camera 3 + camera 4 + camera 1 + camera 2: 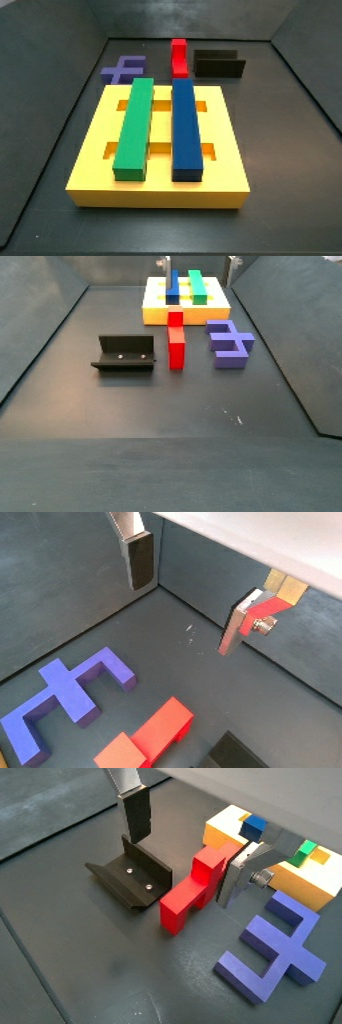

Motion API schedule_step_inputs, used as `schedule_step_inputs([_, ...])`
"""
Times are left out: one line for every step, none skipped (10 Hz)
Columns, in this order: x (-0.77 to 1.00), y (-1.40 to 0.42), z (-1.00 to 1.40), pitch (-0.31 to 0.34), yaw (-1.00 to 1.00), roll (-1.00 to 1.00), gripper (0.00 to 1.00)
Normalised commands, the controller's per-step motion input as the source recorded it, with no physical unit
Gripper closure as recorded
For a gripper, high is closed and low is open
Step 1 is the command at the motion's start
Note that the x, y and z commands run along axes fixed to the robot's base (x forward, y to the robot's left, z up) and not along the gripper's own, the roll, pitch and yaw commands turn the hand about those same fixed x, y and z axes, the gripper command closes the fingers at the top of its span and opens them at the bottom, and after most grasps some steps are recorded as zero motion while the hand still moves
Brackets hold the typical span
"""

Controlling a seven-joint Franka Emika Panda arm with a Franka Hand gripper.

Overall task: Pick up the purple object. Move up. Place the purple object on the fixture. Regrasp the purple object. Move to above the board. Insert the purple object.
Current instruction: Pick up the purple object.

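The board, a thick yellow square slab with slots cut in its top, is the largest item; in both side views it carries a long green bar and a long dark-blue bar lying parallel in its slots, both matte with square ends. A wrist view shows only one corner of the board, with the bar ends poking out. The floor is dark grey and dull, with faint scuffs. The purple object, a flat matte indigo E-shaped piece with three prongs and a stub on its back, lies flat on the floor just beside the red block, on the side away from the fixture, untouched; it also shows in both wrist views. The red block is a stepped, elongated piece, lying between the purple object and the fixture, a black L-shaped bracket whose two screw heads show in a wrist view but not in the side view from behind the board. The gripper hangs above the floor over the red block and purple object, its flat silver plates with dark pads spread wide with nothing between them. Neither side view shows the fingers clearly.
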Motion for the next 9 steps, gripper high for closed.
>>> schedule_step_inputs([0.0, 0.0, 0.0, 0.0, 0.0, 0.0, 0.0])
schedule_step_inputs([0.0, 0.0, 0.0, 0.0, -0.04, -0.07, 0.0])
schedule_step_inputs([-0.13, -0.07, -0.01, -0.03, -0.21, -0.06, 0.0])
schedule_step_inputs([-0.38, -0.17, -0.05, -0.077, -0.37, 0.0, 0.0])
schedule_step_inputs([-0.39, -0.3, -0.11, -0.084, -0.5, 0.0, 0.0])
schedule_step_inputs([-0.39, -0.31, -0.18, -0.09, -0.54, 0.0, 0.0])
schedule_step_inputs([-0.36, -0.3, -0.18, -0.09, -0.58, -0.03, 0.0])
schedule_step_inputs([-0.29, -0.3, -0.23, -0.103, -0.62, -0.05, 0.0])
schedule_step_inputs([-0.29, -0.29, -0.4, -0.151, -0.64, -0.1, 0.0])
